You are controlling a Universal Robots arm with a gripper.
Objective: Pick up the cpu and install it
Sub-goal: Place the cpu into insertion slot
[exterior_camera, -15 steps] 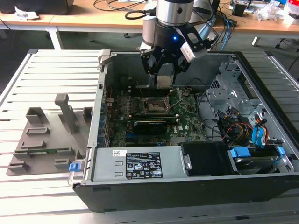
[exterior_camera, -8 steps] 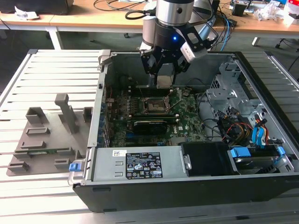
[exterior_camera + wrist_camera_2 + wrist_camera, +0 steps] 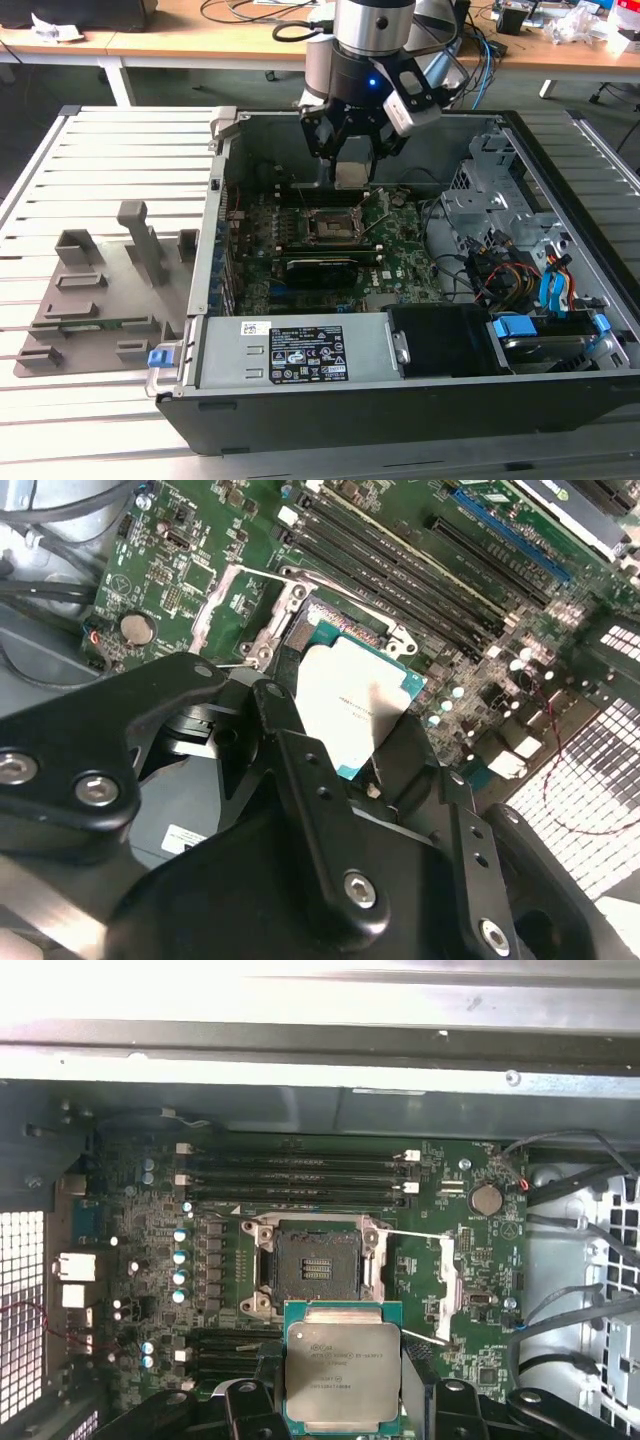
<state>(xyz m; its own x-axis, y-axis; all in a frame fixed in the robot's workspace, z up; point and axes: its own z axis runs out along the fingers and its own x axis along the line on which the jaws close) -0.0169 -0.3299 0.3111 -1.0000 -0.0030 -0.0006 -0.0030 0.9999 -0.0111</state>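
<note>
The cpu (image 3: pixel 352 176), a flat square chip with a silver-grey top, hangs in my gripper (image 3: pixel 352 160) above the motherboard inside the open computer case. My gripper (image 3: pixel 345 1405) is shut on the cpu (image 3: pixel 343 1378), one black finger (image 3: pixel 248 1400) on each side of it. The empty black socket (image 3: pixel 318 1270) lies just beyond the chip, its metal load plate (image 3: pixel 445 1285) swung open to one side. In the second wrist view the cpu (image 3: pixel 350 695) hovers partly over the socket (image 3: pixel 335 620), apart from it.
The case walls (image 3: pixel 215 200) surround the board. Memory slots (image 3: pixel 290 1180) run beside the socket. A drive cage with loose cables (image 3: pixel 520 260) fills the exterior view's right. A grey fixture with slots (image 3: pixel 100 290) lies on the slatted table at the left.
</note>
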